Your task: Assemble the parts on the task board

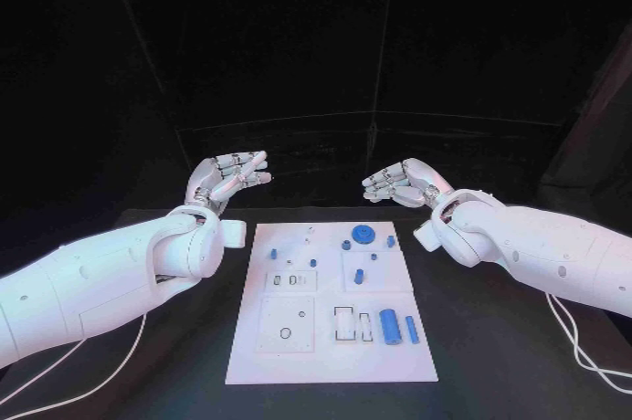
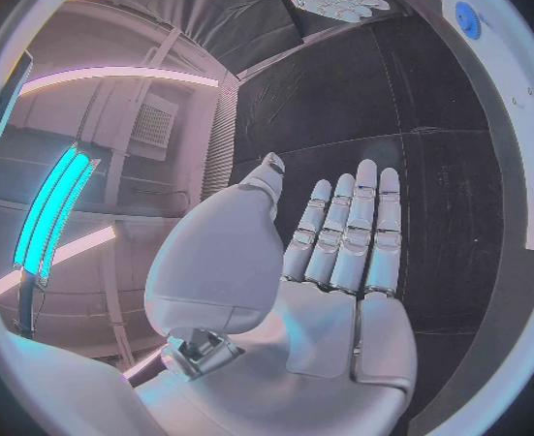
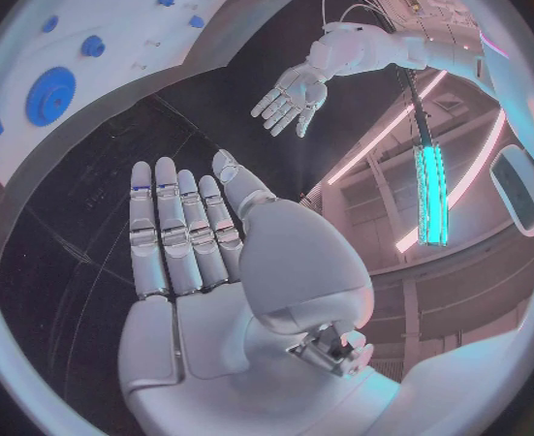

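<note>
The white task board [image 1: 330, 365] lies in the middle of the black table. On it are blue parts: a round disc [image 1: 360, 231] near the far edge, several small pieces around it, and two cylinders [image 1: 390, 325] lying side by side at the near right. My left hand [image 1: 231, 178] hovers beyond the board's far left corner, fingers apart and holding nothing. My right hand [image 1: 402, 183] hovers beyond the far right corner, also holding nothing. The left wrist view shows the left hand [image 2: 339, 252] flat with straight fingers. The right wrist view shows the right hand [image 3: 188, 233] the same way, with the disc [image 3: 51, 95] beyond it.
Recessed slots and a small hole mark the board's near half [image 1: 286, 332]. Bare black table [image 1: 158, 374] flanks the board on both sides. A white cable [image 1: 580, 347] trails from my right arm along the table's right side.
</note>
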